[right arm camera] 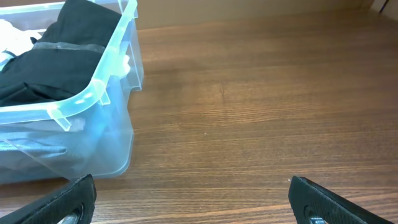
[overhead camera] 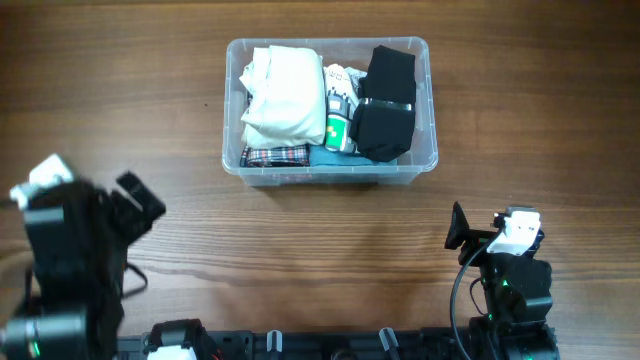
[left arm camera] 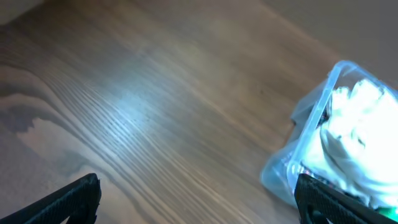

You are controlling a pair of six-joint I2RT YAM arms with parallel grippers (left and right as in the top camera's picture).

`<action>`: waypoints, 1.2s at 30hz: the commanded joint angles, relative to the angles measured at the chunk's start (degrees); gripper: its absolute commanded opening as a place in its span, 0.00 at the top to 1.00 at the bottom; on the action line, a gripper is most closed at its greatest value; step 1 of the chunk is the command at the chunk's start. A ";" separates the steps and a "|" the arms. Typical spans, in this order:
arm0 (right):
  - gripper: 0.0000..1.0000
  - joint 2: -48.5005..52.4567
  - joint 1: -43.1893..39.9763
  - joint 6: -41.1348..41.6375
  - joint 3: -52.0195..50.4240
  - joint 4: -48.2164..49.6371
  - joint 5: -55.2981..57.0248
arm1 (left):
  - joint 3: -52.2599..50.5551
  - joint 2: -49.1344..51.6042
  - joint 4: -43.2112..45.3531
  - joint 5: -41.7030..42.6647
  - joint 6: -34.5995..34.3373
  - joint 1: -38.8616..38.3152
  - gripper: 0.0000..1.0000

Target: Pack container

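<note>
Container (overhead camera: pixel 330 177) sits upper centre of the overhead frame on the wooden table (overhead camera: pixel 520 120), upright with its mouth up. Its long axis runs left to right across the frame and its short ends face the frame's sides. No label can be made out from above.

Inside:
- white folded cloth (overhead camera: pixel 285 95) at the left
- black garment (overhead camera: pixel 385 105) at the right
- small green-and-white item (overhead camera: pixel 338 130) between them
- plaid fabric (overhead camera: pixel 275 155) along the near wall

No loose item shows on the table.

Left gripper (left arm camera: pixel 199 202) has its fingers spread wide with nothing between them. It is at the lower left of the overhead frame, well apart from the bin. The arm is blurred in that view.

Right gripper (right arm camera: pixel 193 199) also has its fingers apart and empty, at the lower right. The bin's right end shows at the left of its wrist view.

Risks, as I judge them:
- The cloth and the black garment look heaped close to the rim. Anything added or pressed down may ride over the edge or spring back up.
- The bin looks light and the wood smooth, so a one-sided push could slide or skew it.
- A finger coming in low could catch the rim flange and drag or tip the bin.
- A pinch on loose fabric could lift a packed piece out with it.
</note>
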 commanded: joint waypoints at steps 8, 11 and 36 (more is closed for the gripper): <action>0.00 -0.79 -0.28 1.03 -0.15 0.31 -0.94 | -35.32 -27.58 30.95 12.55 2.97 -0.35 0.00; 0.00 -0.79 -0.28 1.05 -0.15 0.31 -0.96 | -44.72 -34.23 35.60 15.02 2.95 -0.48 0.00; 0.00 -0.79 -0.28 1.05 -0.15 0.31 -0.94 | -59.14 -43.80 37.44 15.17 2.95 -4.57 0.00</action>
